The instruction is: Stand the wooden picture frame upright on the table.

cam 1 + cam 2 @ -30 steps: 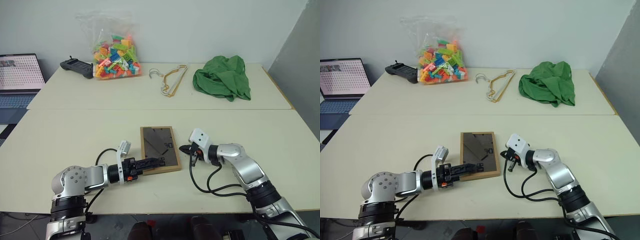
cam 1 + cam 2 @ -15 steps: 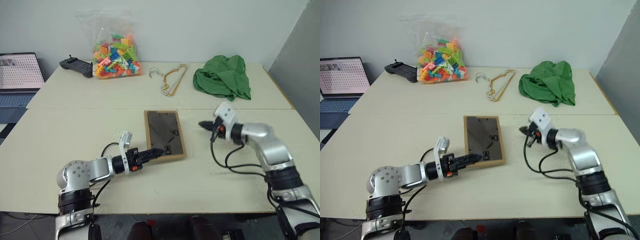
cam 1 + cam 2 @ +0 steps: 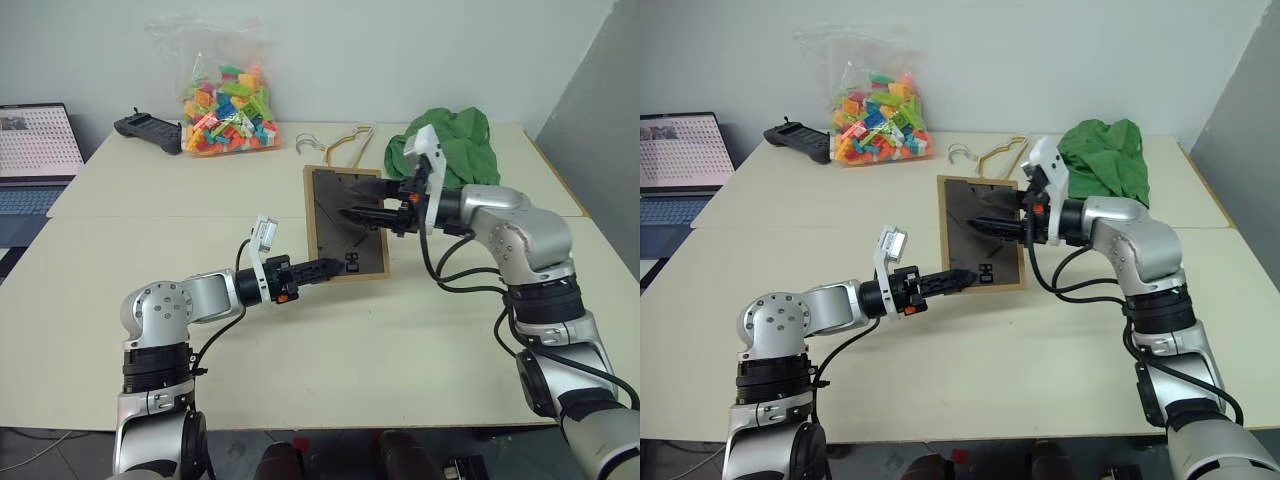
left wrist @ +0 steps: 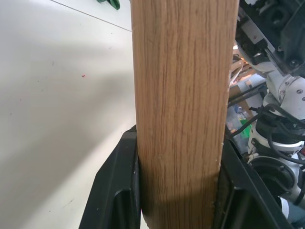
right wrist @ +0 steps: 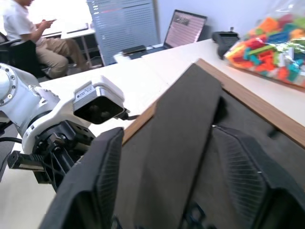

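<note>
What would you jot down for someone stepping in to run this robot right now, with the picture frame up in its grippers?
Left gripper: shut on the lower edge of the wooden picture frame, which it holds raised and tilted, dark back toward the camera.
Right gripper: open, its fingers either side of the fold-out easel stand on the back; no grip visible.
Done: frame lifted off the table.
Left: fold the stand out, set the frame down upright, release.

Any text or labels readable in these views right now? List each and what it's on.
None can be read.
White marks on the picture frame's dark back: not legible.
Laptop screen: rows of content, too small to read.
Sticker on the left wrist camera: too blurred.
</note>
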